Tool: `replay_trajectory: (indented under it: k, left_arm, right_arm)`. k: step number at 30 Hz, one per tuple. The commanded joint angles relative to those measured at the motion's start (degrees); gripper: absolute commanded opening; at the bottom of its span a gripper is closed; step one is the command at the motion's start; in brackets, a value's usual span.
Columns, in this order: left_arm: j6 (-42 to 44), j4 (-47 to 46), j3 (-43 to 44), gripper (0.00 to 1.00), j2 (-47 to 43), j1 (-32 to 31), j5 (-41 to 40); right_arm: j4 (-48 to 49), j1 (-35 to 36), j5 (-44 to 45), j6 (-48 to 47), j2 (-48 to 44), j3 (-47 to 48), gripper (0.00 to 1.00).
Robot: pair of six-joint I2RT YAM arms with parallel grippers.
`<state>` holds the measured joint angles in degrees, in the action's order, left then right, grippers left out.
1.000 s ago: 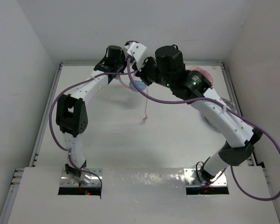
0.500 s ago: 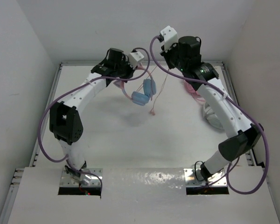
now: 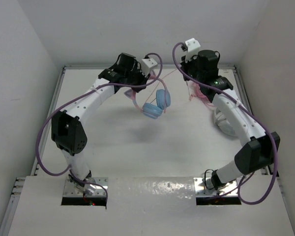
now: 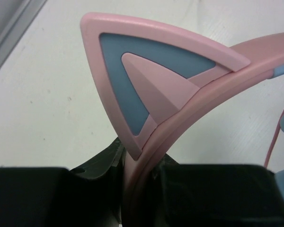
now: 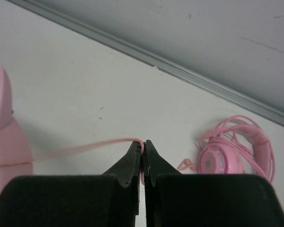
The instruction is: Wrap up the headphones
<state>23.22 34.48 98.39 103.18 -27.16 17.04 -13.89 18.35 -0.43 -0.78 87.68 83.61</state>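
Observation:
The headphones (image 3: 156, 103) hang in the air over the far middle of the table, light blue ear cups down, pink headband up. My left gripper (image 3: 139, 78) is shut on the pink headband (image 4: 180, 127) just beside a cat ear (image 4: 142, 75). My right gripper (image 3: 192, 73) is shut on the thin pink cable (image 5: 85, 149), which runs taut leftward from the fingertips toward the headphones. The cable shows faintly in the top view (image 3: 174, 73) between the two grippers.
All-pink headphones (image 5: 236, 158) with coiled cable lie on the table at the far right, also in the top view (image 3: 204, 96). White-grey headphones (image 3: 225, 123) lie under the right arm. A metal rail and back wall (image 5: 180, 71) bound the table's far edge.
My right gripper has swung right and back, pulling the cable taut. My left gripper has shifted right with the headphones, and the ear cups have swung right.

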Motion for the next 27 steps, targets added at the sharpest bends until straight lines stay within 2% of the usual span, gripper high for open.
replay_trajectory:
  k: [1,12,15,19,23,27]
  left_arm:
    - [-2.0,3.3,4.0,0.0,-2.5,0.9,1.7]
    - [-1.1,10.2,11.9,0.0,-3.6,1.1,5.6]
    - [-2.9,12.3,16.2,0.0,-3.2,1.1,9.5]
    - [-8.9,12.6,23.5,0.0,-2.6,1.2,14.6]
    - [-14.5,11.3,29.9,0.0,-1.7,1.2,16.4]
    - [-19.3,10.5,34.8,0.0,-1.2,1.2,14.6]
  right_arm:
    - [11.5,-2.0,5.1,2.1,-6.6,-2.6,0.0]
    - [13.6,-3.8,1.1,5.9,-6.3,-9.5,0.0]
    - [16.6,-3.8,-4.0,7.4,-5.1,-11.6,0.0]
    - [23.1,-3.8,-20.4,13.3,-2.4,-13.7,0.0]
    - [30.0,-2.4,-28.9,22.2,1.9,-14.1,0.08]
    - [36.8,1.2,-29.6,24.9,4.7,-14.8,0.14]
